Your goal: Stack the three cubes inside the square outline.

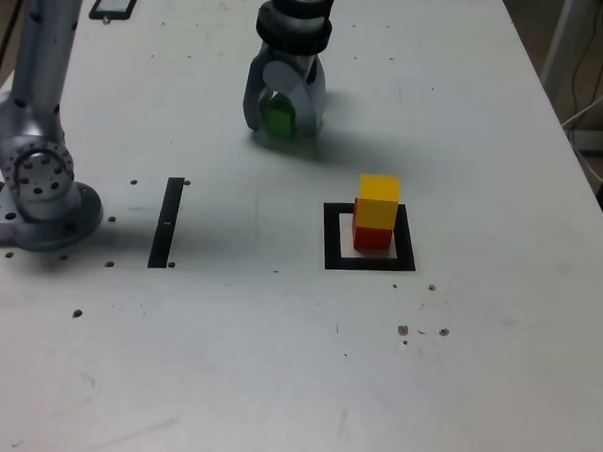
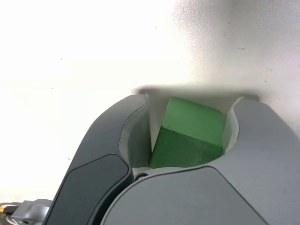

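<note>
Three cubes: red cube [image 1: 372, 236], yellow cube [image 1: 378, 200], green cube [image 1: 279, 119].

Bare table [image 1: 313, 186] lies open between tool [image 1: 282, 120] and yellow cube [image 1: 378, 187]

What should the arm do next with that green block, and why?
Probably lift it. The gripper has its jaws around the green cube, low at the table, while the yellow cube already sits on the red cube in the square outline.
</note>
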